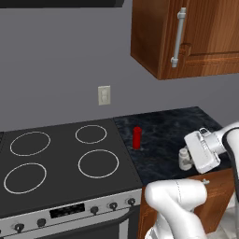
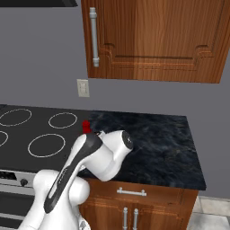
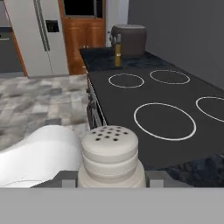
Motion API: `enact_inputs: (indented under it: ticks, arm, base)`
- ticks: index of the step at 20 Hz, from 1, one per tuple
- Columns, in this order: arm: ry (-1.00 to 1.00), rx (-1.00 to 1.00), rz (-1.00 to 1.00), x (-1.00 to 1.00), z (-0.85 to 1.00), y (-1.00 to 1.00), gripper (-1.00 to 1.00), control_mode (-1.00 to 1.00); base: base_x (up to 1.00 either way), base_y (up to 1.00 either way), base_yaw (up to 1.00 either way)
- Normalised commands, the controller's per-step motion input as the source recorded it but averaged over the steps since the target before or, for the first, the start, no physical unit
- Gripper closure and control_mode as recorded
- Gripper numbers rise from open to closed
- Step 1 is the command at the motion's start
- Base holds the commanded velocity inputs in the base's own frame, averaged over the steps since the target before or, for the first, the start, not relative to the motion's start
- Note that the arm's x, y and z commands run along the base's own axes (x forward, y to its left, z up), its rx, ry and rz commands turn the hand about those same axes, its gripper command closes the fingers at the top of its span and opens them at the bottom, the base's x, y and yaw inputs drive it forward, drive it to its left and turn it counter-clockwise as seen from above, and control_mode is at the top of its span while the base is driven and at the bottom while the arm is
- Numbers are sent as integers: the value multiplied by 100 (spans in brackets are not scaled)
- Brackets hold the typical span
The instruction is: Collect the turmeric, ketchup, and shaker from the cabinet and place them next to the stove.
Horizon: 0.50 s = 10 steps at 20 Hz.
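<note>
The shaker (image 3: pixel 110 153), a whitish ribbed pot with a holed top, sits between my fingertips, and my gripper (image 3: pixel 110 178) is shut on it. From the left base, the shaker (image 1: pixel 185 159) and gripper (image 1: pixel 188 161) are low over the dark counter's front edge, right of the stove (image 1: pixel 60 186). The red ketchup (image 1: pixel 136 137) stands upright on that counter just beside the cooktop; my arm half hides the ketchup (image 2: pixel 86 126) from the right base. The cabinet (image 1: pixel 205 42) hangs above with its door shut. A small yellowish bottle (image 3: pixel 117 54) past the stove may be the turmeric; too small to tell.
The dark marbled counter (image 2: pixel 157 139) runs right of the stove to a side edge. A dark round pot (image 3: pixel 129 39) stands on the far counter, with a fridge (image 3: pixel 37 37) beyond. A wall outlet (image 1: pixel 104 95) is behind the stove.
</note>
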Motion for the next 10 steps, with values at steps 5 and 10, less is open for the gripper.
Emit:
enact_inputs:
  ticks: [5,10]
  arm:
    - [0,22,12,23,-16,16,100,-100]
    - [0,24,7,39,-7,8,100,-100]
  base:
    - [0,0,0]
    - [0,0,0]
